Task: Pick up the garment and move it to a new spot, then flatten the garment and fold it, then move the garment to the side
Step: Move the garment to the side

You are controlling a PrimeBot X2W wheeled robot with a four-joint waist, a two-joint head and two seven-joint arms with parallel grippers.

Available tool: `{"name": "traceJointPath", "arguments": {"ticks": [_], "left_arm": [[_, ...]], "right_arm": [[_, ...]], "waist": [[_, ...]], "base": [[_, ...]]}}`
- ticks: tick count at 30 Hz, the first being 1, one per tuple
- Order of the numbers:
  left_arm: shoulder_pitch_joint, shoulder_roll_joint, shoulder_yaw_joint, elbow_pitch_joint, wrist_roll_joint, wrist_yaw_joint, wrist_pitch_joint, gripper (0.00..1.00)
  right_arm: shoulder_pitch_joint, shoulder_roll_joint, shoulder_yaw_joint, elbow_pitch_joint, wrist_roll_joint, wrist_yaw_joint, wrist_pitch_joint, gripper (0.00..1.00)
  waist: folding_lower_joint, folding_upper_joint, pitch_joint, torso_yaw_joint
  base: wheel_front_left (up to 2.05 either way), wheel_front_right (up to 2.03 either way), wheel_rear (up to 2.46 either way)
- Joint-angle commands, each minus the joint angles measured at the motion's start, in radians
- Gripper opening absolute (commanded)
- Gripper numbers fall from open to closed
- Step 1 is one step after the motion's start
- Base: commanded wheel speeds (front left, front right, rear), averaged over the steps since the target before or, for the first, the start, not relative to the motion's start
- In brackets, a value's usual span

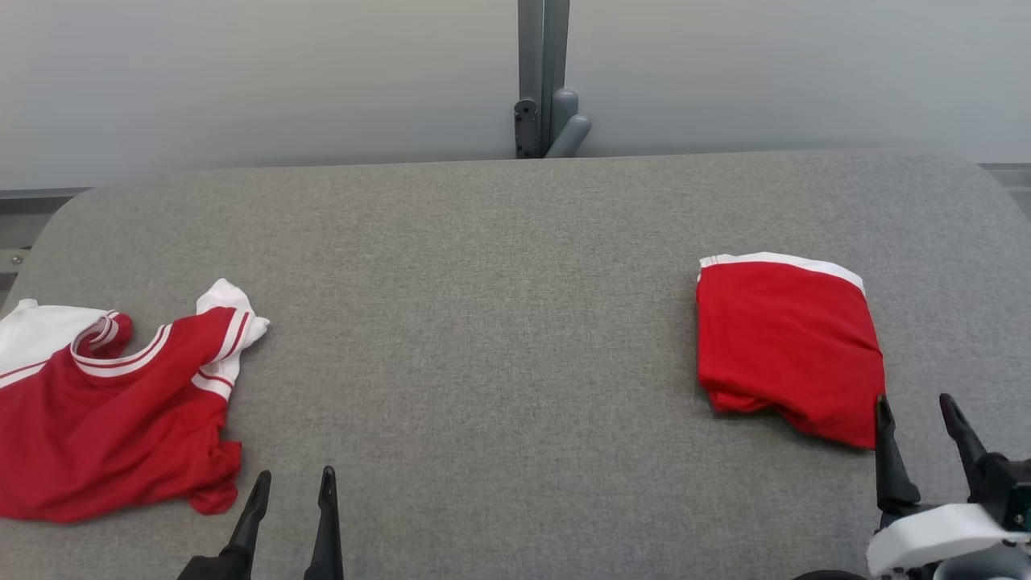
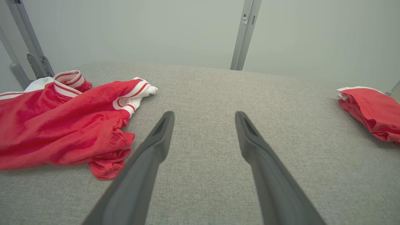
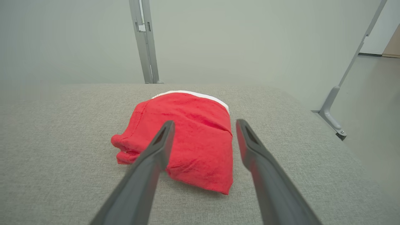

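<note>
Grey woven cloth covered the bench (image 1: 499,242). The head view held both garments at once. A crumpled red-and-white shirt (image 1: 105,419) lay at the lower left of the frame, cut off by the left edge. A folded red garment (image 1: 785,346) with a white strip along its far side lay at the right, well apart from the shirt.

The left wrist view showed the shirt (image 2: 62,131) closer, with its striped collar and cuff plain. It caught only part of the folded garment (image 2: 372,112) at its right edge. The right wrist view brought out the stacked layers at the lower left corner of the folded garment (image 3: 187,134). It also showed a metal bracket (image 3: 332,115) and bare floor (image 3: 368,125) at the right. A grey post (image 1: 542,72) stood behind the bench.

The left jaws stood wide apart and empty, their fingers (image 1: 326,515) just right of the shirt's hem. The right jaws were likewise spread wide, gripping nothing. One right finger (image 1: 890,451) overlapped the folded garment's near corner, but it was above the cloth, not touching it.
</note>
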Motion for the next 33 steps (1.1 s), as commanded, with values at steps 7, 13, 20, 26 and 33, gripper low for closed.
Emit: {"name": "traceJointPath", "arguments": {"ticks": [7,13,20,26,33], "left_arm": [[-0.013,0.002,0.005,-0.007,0.005,-0.006,0.000,1.00],[-0.087,0.002,-0.025,-0.009,0.020,-0.021,0.000,1.00],[-0.144,0.002,-0.041,0.003,0.011,-0.022,0.000,1.00],[-0.167,0.002,-0.046,0.004,0.008,-0.016,0.000,1.00],[-0.192,0.002,-0.043,-0.017,0.003,-0.010,0.000,1.00]], "right_arm": [[-0.161,-0.103,0.045,0.112,0.136,-0.001,0.068,1.00],[-0.375,-0.174,0.038,0.245,0.319,-0.001,0.366,1.00],[-0.529,-0.176,0.017,0.432,0.343,-0.001,0.498,1.00],[-0.607,-0.151,0.003,0.547,0.383,-0.001,0.506,1.00],[-0.675,-0.187,0.094,0.520,0.450,-0.001,0.507,0.00]], "waist": [[0.0000,0.0000,0.031,-0.028],[0.0000,0.0000,0.150,-0.014],[0.0000,0.0000,0.233,0.033],[0.0000,0.0000,0.259,0.054],[0.0000,0.0000,0.308,0.013]], "base": [[0.00,0.00,0.00],[0.00,0.00,0.00],[0.00,0.00,0.00],[0.00,0.00,0.00],[0.00,0.00,0.00]]}}
